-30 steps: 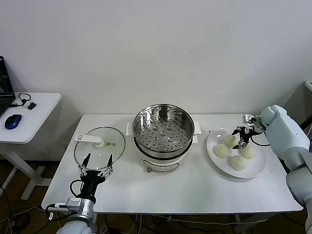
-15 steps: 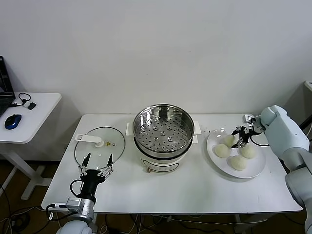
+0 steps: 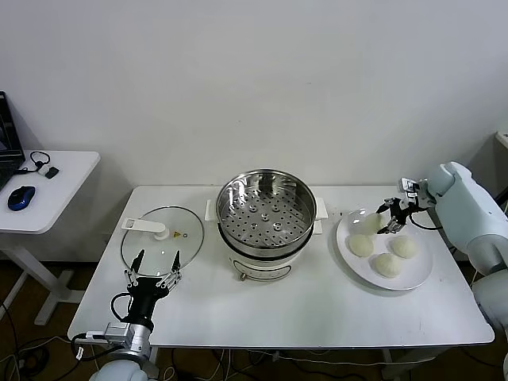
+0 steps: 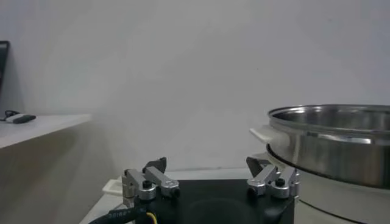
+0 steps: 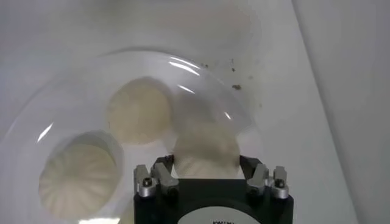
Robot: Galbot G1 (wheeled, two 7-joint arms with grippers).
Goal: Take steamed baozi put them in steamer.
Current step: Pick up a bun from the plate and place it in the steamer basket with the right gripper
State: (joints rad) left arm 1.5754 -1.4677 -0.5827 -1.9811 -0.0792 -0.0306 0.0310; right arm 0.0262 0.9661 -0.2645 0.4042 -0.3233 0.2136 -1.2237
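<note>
No text, label, brand or number can be read. On the white round disc (image 5: 214, 217) of the right end effector (image 5: 207, 173) some dark letters show, but they are cut off and unreadable.

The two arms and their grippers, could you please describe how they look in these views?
The right arm has smooth white rounded shells, ending in a small black-and-silver right gripper with a thin black cable at the wrist. The left gripper has black fingers with silver metal fittings on a black body above a silver wrist ring, with looping black cables and a yellow wire showing in the left wrist view.
</note>
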